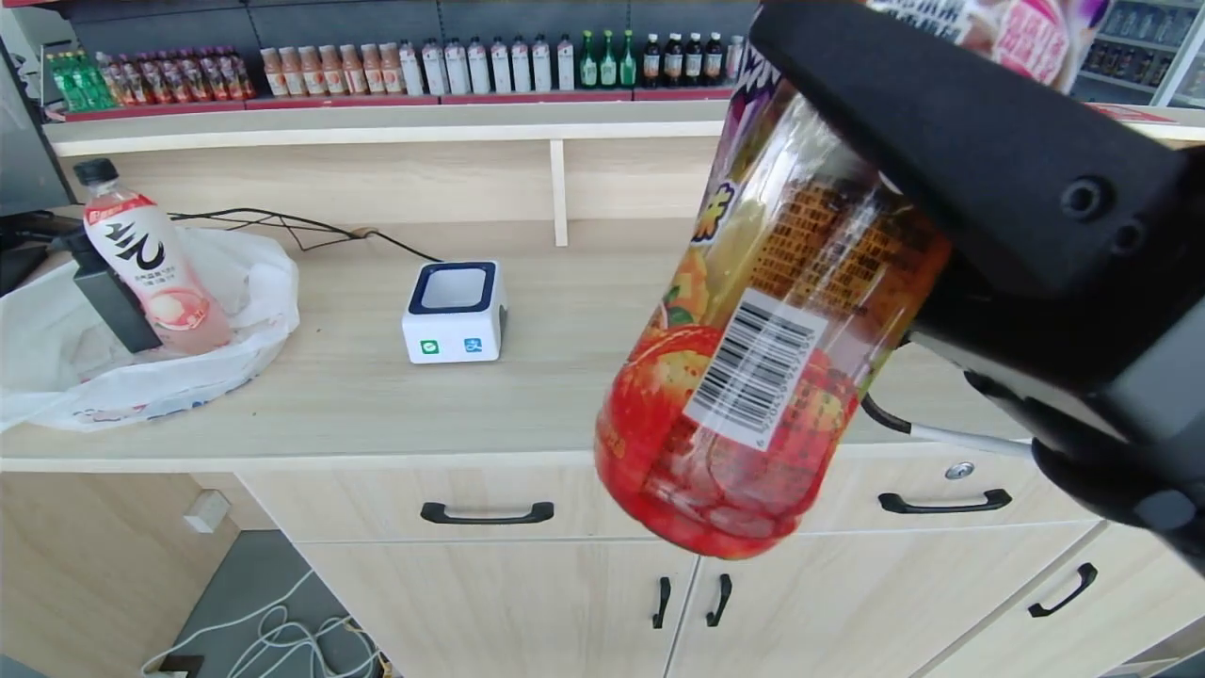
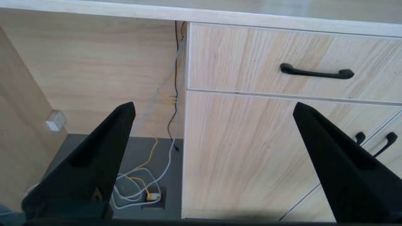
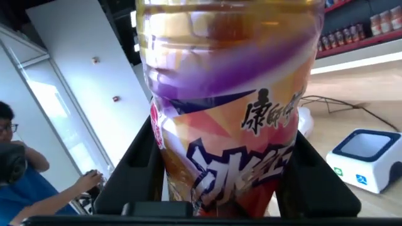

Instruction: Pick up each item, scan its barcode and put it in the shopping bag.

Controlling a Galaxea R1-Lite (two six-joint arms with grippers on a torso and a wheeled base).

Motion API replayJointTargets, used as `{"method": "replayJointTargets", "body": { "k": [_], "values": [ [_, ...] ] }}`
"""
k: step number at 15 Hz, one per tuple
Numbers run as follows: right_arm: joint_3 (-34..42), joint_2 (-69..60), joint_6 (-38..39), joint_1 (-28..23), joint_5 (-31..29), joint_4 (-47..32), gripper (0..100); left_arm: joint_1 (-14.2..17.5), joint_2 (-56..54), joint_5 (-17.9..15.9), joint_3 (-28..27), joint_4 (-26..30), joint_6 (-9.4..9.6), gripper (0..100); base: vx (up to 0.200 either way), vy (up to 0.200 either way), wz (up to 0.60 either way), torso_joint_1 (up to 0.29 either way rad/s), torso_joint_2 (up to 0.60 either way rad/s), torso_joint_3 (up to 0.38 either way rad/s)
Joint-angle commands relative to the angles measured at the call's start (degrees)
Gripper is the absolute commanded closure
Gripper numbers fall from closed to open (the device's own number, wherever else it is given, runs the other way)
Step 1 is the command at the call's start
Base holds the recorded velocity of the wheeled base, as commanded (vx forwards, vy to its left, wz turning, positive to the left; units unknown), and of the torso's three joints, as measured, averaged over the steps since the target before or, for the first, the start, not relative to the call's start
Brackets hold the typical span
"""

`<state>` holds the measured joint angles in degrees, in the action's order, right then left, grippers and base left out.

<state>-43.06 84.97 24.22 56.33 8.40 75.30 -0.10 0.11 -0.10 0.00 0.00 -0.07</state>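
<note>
one bottle [image 1: 659,443] was held clamped in the right gripper [image 3: 223,166], high above the worktop's [image 1: 377,405] front edge, long axis tilted, base lowest, barcode [image 1: 758,377] turned from the scanner [image 1: 455,311], which was set mid-worktop toward the left. the left gripper [image 2: 213,110] was spread open, empty.

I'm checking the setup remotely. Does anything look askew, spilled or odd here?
Nothing is spilled or damaged. The pink bottle leans at a tilt in the white bag. The right gripper holds the red bottle tilted, its barcode facing the head camera, not the scanner.
</note>
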Motion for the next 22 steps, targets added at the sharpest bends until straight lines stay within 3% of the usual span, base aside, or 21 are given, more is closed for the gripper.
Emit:
{"method": "replayJointTargets", "body": {
  "k": [1,11,22],
  "values": [
    [0.2,1.0,0.4,1.5,0.0,0.1,100,0.0,0.0,0.0,0.0,0.0,-0.01,0,0.0,0.0,0.0,0.0,0.0,0.0],
    [-0.2,2.0,2.1,1.4,4.9,0.5,100,0.0,0.0,0.0,0.0,0.0,-0.01,0,0.0,0.0,0.0,0.0,0.0,0.0],
    [1.9,0.9,-4.6,1.4,5.8,0.2,100,0.0,0.0,0.0,0.0,0.0,-0.01,0,0.0,0.0,0.0,0.0,0.0,0.0]
  ]
}}
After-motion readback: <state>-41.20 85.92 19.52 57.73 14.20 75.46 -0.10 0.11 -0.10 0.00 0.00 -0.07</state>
